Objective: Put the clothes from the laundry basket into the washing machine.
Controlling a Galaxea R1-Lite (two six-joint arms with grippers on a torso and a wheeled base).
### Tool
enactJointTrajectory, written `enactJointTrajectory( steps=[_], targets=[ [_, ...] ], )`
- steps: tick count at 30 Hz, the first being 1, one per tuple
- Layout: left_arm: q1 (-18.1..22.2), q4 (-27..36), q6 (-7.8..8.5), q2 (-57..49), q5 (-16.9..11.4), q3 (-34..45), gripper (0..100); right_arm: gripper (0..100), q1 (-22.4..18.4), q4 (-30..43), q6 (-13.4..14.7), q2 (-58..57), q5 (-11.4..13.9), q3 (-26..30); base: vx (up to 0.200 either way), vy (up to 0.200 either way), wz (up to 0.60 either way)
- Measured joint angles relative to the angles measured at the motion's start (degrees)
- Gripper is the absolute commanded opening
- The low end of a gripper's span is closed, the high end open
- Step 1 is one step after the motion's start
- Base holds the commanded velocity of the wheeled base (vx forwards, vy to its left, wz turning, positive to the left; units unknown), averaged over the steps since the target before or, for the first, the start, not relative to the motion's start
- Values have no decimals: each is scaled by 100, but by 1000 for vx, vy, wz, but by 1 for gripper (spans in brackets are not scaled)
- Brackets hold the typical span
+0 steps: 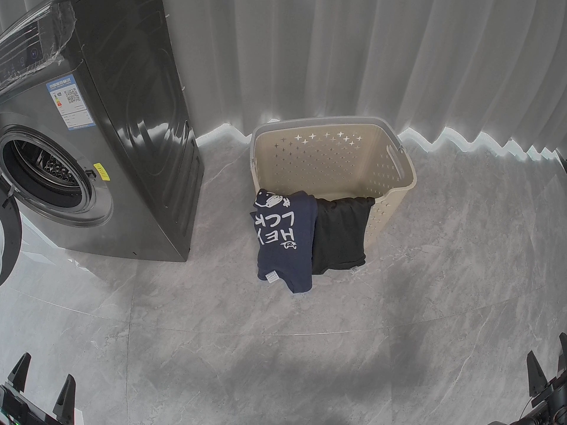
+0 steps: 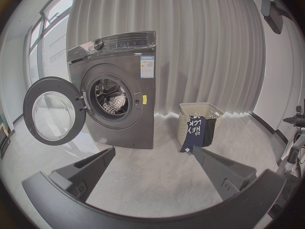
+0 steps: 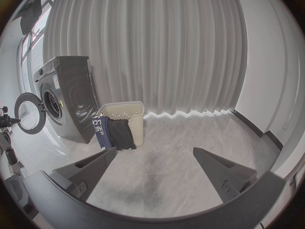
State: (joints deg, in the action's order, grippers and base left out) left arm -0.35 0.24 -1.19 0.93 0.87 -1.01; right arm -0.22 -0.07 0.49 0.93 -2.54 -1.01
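Both claws sat low at the near edge, fingers spread and holding nothing: the left gripper [image 1: 42, 379] on the washer's side, the right gripper [image 1: 546, 364] opposite, each well apart from the laundry. Farther off, a navy shirt [image 1: 283, 240] and a black garment [image 1: 339, 234] hung over the laundry basket's [image 1: 331, 122] front rim, probably easy to pinch there. Beyond, to the left, the washing machine [image 1: 136, 90] stood with its door [image 2: 54, 110] swung open, ready for loading.

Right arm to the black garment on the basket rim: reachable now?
Probably not yet. Nothing blocks it: bare floor lies between the open right gripper and the black garment draped over the front rim of the laundry basket. But it looks far off; the robot likely must roll closer.
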Motion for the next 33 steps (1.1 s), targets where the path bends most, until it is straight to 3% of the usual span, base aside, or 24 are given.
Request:
enactJointTrajectory(
  steps=[4,20,29,33],
  targets=[
    [0,0,-6,0,-2,0,100,100,4,0,0,0,-2,0,0,0,0],
    [0,2,-26,0,-11,0,100,100,4,2,0,0,-2,0,200,0,0],
    [2,2,-24,0,-5,0,100,100,6,0,0,0,-2,0,0,0,0],
    [0,0,-17,0,0,0,100,100,0,0,2,0,-2,0,200,0,0]
  ],
)
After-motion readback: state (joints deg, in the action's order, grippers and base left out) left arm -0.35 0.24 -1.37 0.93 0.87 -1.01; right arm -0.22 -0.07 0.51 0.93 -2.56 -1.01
